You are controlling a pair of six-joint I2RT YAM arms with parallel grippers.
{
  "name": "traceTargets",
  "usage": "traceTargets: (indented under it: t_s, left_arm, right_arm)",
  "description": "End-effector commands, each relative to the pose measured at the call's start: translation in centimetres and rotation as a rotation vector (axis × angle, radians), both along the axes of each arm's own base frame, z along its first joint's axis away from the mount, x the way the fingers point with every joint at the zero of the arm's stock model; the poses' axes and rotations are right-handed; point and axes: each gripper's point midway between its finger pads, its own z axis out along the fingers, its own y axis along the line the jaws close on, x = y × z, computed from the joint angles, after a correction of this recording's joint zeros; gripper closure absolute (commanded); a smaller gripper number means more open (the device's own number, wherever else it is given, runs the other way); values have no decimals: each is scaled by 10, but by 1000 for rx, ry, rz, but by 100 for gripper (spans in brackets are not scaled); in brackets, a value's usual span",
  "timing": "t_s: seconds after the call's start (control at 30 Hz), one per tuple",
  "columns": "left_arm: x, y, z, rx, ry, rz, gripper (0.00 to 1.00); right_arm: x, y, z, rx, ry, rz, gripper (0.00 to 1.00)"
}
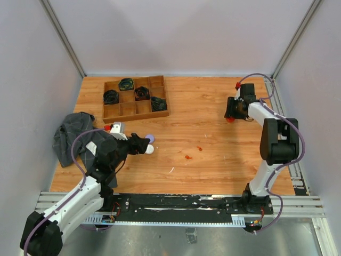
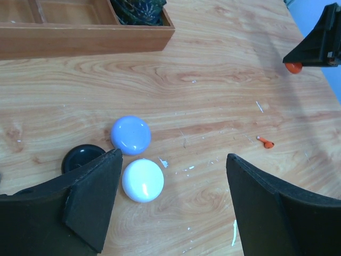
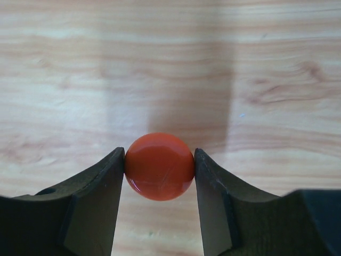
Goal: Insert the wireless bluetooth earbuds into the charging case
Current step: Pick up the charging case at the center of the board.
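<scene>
Earbuds come first: the orange-red earbud [image 2: 265, 142] lies loose on the bare desk [image 1: 224, 160], in the open stretch between your two arms. I cannot find the lavender one in any view.

Your left hand [image 2: 176, 160] stands wide open and holds nothing. The white puck [image 2: 143, 180] sits just inside one finger, and I cannot tell whether they touch. The lavender puck [image 2: 130, 135] is just beyond it and the black puck [image 2: 82, 158] is off to the side.

Your right hand [image 3: 160, 154] is at the far right of the desk. Its pads are pressed against both sides of the orange-red puck [image 3: 159, 166], which is held up above the wood. By its colour, that puck is probably the case for this earbud.

The next move turns on one relation. From the left hand, the earbud lies off to the right, toward the middle of the desk and well clear of the pucks. Its long axis seems to run roughly across the left wrist view, though it is too small for you to be sure. The left hand is the nearer one and is free, so the pick looks like its job. Square the fingers across that axis before you come down.
</scene>
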Motion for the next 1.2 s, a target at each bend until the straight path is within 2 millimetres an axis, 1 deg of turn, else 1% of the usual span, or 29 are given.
traceTargets:
  t_s: [0.0, 0.13, 0.27, 0.3, 0.43, 0.57, 0.77, 0.87, 1.03, 1.17]
  left_arm:
    - [1, -13, 16, -30, -40, -68, 17]
    - [-5, -27, 27, -70, -39, -146, 17]
    - [-12, -37, 40, -117, -33, -202, 18]
    - [-12, -39, 42, -122, -27, -211, 19]
    - [-13, -45, 51, -140, 11, -234, 29]
    - [-19, -59, 57, -170, 48, -319, 33]
    - [-34, -80, 66, -228, 92, -464, 34]
    - [-38, -85, 70, -251, 102, -503, 36]
    - [-40, -90, 72, -278, 112, -533, 41]
    - [-47, -97, 72, -288, 127, -599, 44]
  right_arm:
    - [-25, 51, 27, 20, -52, 187, 62]
    - [-51, 95, 44, 34, -106, 359, 62]
    - [-80, 143, 63, 36, -174, 557, 62]
    - [-87, 154, 68, 30, -195, 609, 62]
    - [-119, 203, 89, 13, -281, 844, 62]
    - [-150, 240, 106, -24, -378, 1065, 62]
    - [-197, 283, 129, -81, -547, 1366, 62]
    - [-215, 297, 135, -130, -616, 1472, 63]
    - [-235, 314, 145, -178, -702, 1588, 62]
    - [-245, 324, 150, -194, -741, 1645, 62]
